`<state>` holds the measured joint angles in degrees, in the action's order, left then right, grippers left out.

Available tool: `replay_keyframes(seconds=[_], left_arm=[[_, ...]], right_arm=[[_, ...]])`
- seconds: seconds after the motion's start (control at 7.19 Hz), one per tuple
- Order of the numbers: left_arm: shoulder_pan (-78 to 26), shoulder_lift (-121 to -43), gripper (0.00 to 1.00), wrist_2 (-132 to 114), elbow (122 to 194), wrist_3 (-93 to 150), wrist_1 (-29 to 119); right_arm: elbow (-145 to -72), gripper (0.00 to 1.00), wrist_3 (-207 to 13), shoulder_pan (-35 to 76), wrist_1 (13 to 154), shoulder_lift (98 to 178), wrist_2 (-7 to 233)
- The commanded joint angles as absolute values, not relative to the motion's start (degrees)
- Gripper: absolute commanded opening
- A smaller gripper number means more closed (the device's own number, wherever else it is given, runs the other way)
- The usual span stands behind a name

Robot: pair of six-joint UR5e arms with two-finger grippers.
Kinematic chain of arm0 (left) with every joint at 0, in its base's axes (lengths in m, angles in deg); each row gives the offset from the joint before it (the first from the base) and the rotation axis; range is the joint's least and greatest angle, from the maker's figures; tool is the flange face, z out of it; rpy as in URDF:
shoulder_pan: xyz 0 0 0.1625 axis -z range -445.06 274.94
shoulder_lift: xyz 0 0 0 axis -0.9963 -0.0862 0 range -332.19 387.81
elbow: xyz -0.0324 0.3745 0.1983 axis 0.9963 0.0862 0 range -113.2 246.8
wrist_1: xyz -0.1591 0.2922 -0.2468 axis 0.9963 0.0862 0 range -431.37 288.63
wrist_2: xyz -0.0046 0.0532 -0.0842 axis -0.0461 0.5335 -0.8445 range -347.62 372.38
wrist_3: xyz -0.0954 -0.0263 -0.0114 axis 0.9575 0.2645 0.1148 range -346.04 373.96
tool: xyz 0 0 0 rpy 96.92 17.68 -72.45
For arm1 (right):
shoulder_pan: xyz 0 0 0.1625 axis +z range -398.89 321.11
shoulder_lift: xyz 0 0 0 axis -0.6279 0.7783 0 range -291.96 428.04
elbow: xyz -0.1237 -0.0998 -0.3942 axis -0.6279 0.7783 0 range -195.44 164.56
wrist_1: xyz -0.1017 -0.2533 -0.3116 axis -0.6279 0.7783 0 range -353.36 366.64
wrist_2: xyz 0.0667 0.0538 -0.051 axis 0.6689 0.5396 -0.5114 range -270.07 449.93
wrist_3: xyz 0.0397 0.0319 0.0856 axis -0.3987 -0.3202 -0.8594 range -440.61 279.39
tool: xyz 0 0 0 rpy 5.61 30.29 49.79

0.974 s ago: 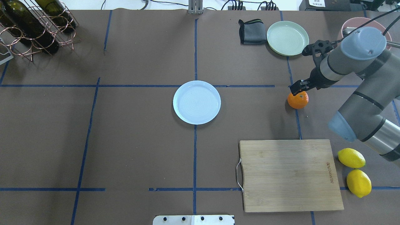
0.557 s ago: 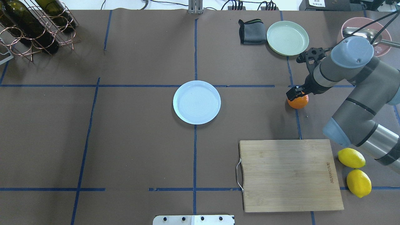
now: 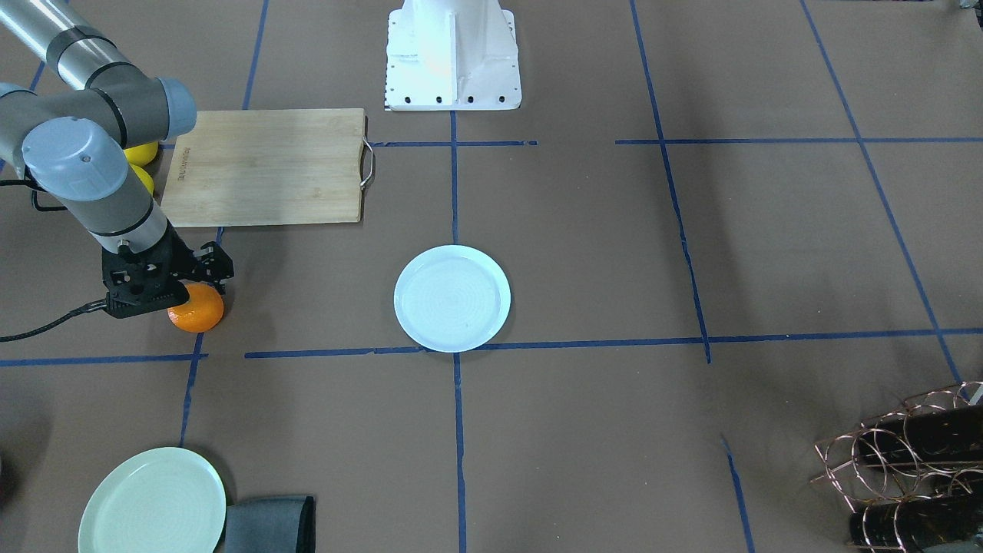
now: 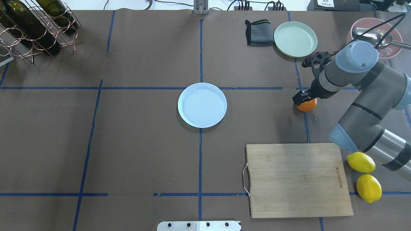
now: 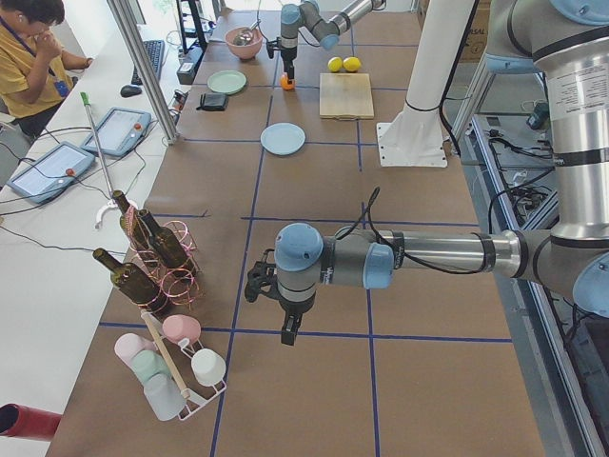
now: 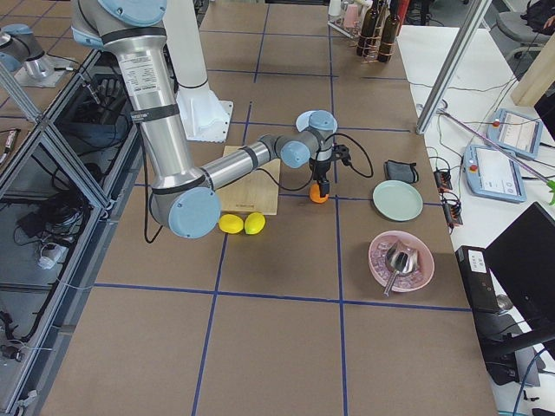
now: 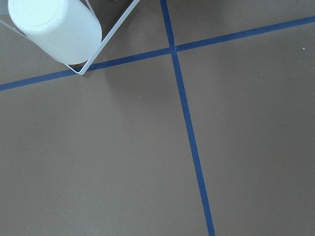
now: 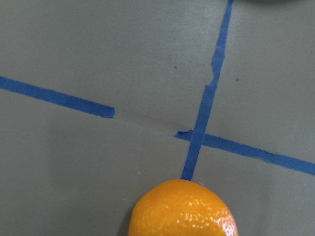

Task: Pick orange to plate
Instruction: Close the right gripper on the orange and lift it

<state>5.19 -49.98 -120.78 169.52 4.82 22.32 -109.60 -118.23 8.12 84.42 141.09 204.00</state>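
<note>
The orange (image 4: pixel 308 105) rests on the brown table at the right, on a blue tape line. My right gripper (image 4: pixel 304 99) is low over it, open, one black finger (image 4: pixel 298 98) at its left side and the top of the fruit between the jaws. In the front-facing view the gripper (image 3: pixel 188 288) covers the orange's (image 3: pixel 200 312) upper left. The right wrist view shows only the orange (image 8: pixel 184 211) at its bottom edge. The pale bluish-white plate (image 4: pixel 202 105) lies bare at the table's middle. My left gripper (image 5: pixel 285 328) hangs far off near the cup rack; I cannot tell its state.
A wooden cutting board (image 4: pixel 297 179) and two lemons (image 4: pixel 361 162) lie on the robot's side of the orange. A light green plate (image 4: pixel 295 39), grey cloth (image 4: pixel 257 32) and pink bowl (image 4: pixel 388 43) are beyond it. A wine rack (image 4: pixel 32 25) stands far left.
My right gripper has come down and slightly leftward onto the orange, hiding more of it. The orange and plate have not moved.
</note>
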Motion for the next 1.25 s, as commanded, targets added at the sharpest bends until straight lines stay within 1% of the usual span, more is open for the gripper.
replay_keyframes(seconds=[0.0,0.42,0.56,0.7,0.83,0.97,1.11], left_arm=[[5.21,-49.97,1.0,-120.78,169.55,4.82,22.32],[5.21,-49.89,1.0,-120.78,169.63,4.82,22.32],[5.12,-49.88,1.0,-120.78,169.63,4.82,22.32],[5.21,-49.88,1.0,-120.78,169.63,4.82,22.32],[5.21,-49.88,1.0,-120.78,169.63,4.82,22.41],[5.21,-49.88,1.0,-120.78,169.72,4.82,22.41],[5.12,-49.88,1.0,-120.78,169.72,4.82,22.41]], right_arm=[[-108.16,1.0,-118.23,7.43,84.42,140.38,202.88],[-106.67,1.0,-117.96,6.55,84.42,140.55,201.91],[-106.58,0.97,-118.14,6.37,84.42,140.64,201.91],[-106.75,0.46,-118.22,6.37,84.51,140.21,202.08],[-106.84,0.0,-118.49,6.28,84.51,140.03,201.99],[-107.1,0.0,-123.88,6.19,84.51,138.2,202.08],[-106.76,0.0,-130.73,4.02,84.51,134.35,201.99]])
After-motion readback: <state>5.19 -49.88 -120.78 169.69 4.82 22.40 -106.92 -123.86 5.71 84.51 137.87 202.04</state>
